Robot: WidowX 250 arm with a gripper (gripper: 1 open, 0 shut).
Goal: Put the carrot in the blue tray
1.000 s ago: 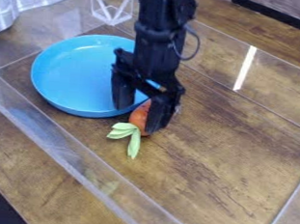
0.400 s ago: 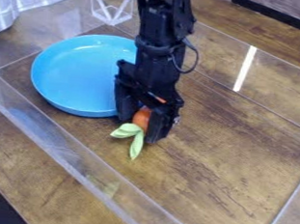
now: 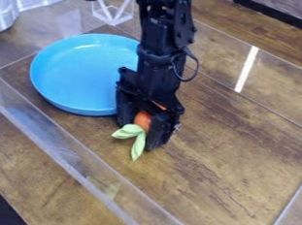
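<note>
Single camera view, looking down across a dark wooden table (image 3: 227,178). The black gripper (image 3: 145,127) points straight down at the table, its jaws spread wide and standing on either side of the carrot (image 3: 142,121), one finger to the left and one to the right. Whether the fingers touch the carrot cannot be told. The carrot lies on the table, its orange body showing between the fingers and its pale green leaves (image 3: 130,137) sticking out toward the near side. The blue tray (image 3: 72,72) sits on the table just to the left, its near right rim close beside the gripper. The carrot is outside the tray.
</note>
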